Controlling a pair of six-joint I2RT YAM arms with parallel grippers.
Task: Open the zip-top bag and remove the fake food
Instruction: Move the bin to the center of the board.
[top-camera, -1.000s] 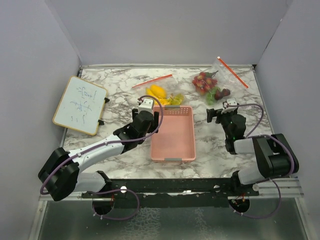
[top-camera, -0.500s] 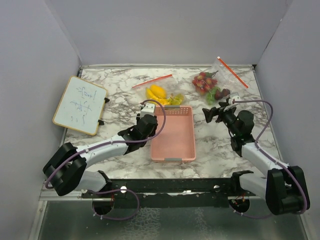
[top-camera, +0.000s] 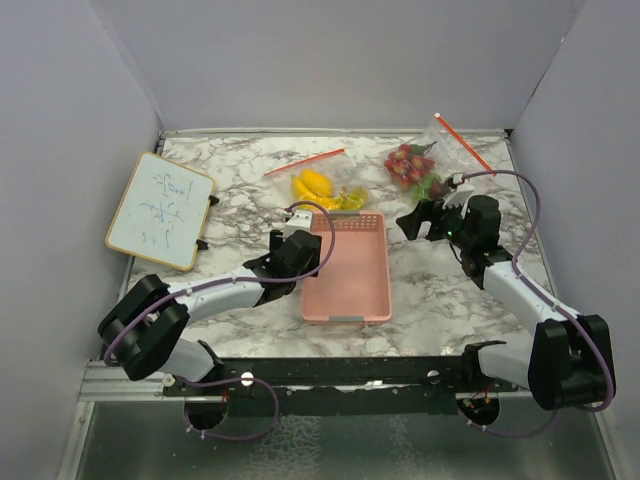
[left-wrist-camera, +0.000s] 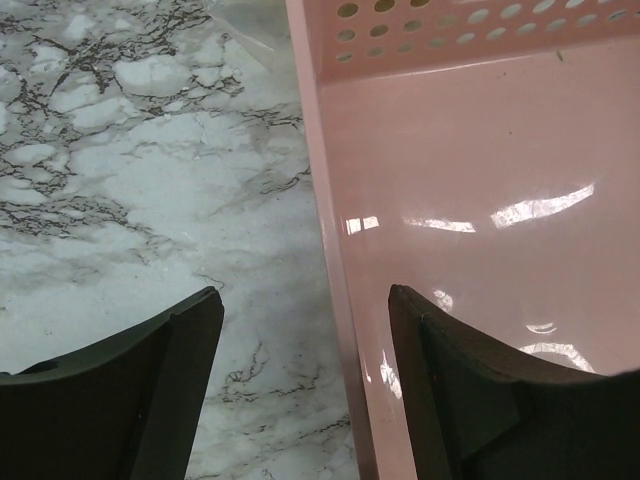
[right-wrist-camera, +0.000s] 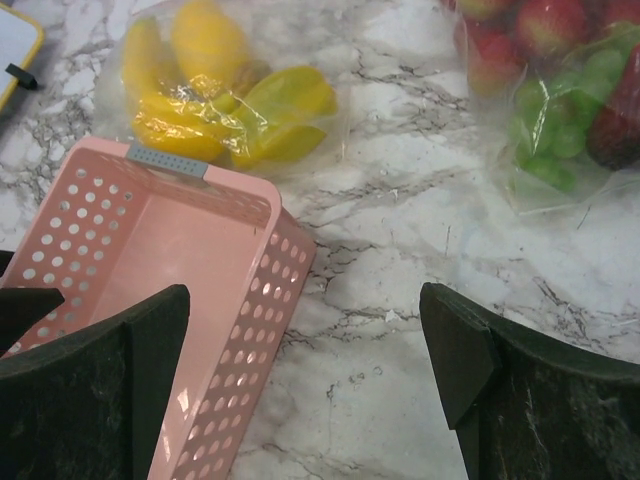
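Observation:
A clear zip-top bag (top-camera: 322, 188) of yellow fake food lies just behind the pink basket (top-camera: 348, 300); it also shows in the right wrist view (right-wrist-camera: 215, 95). A second zip-top bag (top-camera: 415, 170) holds red apples, green and dark pieces at the back right, and shows in the right wrist view (right-wrist-camera: 560, 100). My left gripper (top-camera: 302, 236) is open and empty, its jaws on either side of the basket's left wall (left-wrist-camera: 330, 230). My right gripper (top-camera: 411, 222) is open and empty over bare marble, between the basket and the second bag.
A small whiteboard (top-camera: 160, 210) lies at the left. The pink basket has nothing in it, and its perforated wall (right-wrist-camera: 270, 270) lies just left of my right gripper (right-wrist-camera: 305, 350). Walls close in the table on three sides.
My left gripper has come down over the basket's left wall. My right arm has stretched out and moved back-left toward the bag with apples.

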